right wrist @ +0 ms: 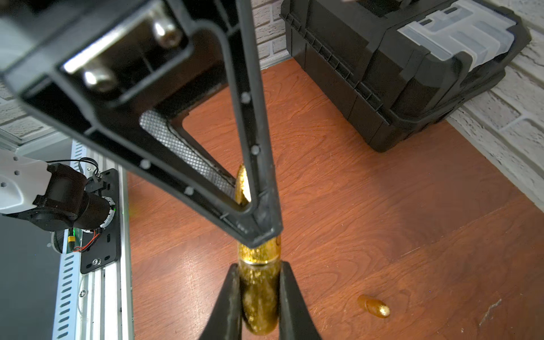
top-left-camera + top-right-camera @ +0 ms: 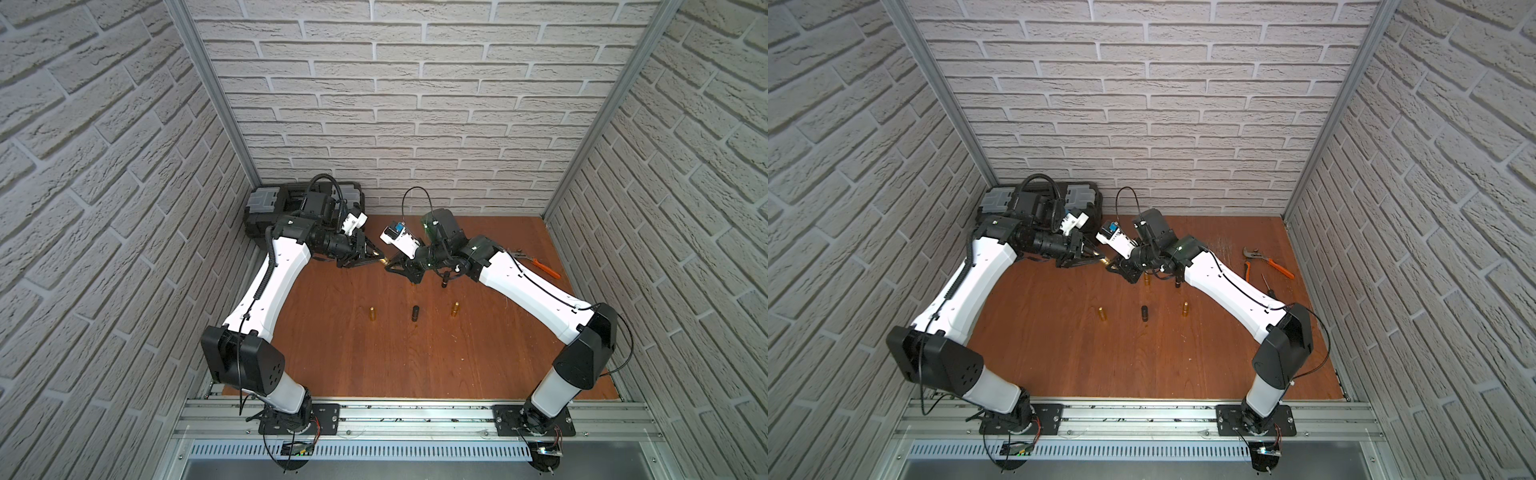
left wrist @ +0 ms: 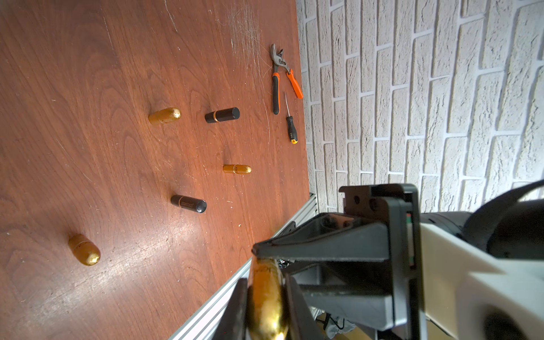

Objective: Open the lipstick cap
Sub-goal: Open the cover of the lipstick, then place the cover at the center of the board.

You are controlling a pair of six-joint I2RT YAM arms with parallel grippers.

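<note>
A gold glittery lipstick hangs in the air over the back middle of the table, held at both ends. My right gripper is shut on one end, on the near side of a thin seam. My left gripper is shut on the other end of the lipstick. In both top views the left gripper and the right gripper meet tip to tip, and only a gold glint shows between them. Which end is the cap I cannot tell.
Several gold lipsticks and black ones stand on the wooden table. Orange-handled pliers and a screwdriver lie at the right wall. A black toolbox sits at the back left.
</note>
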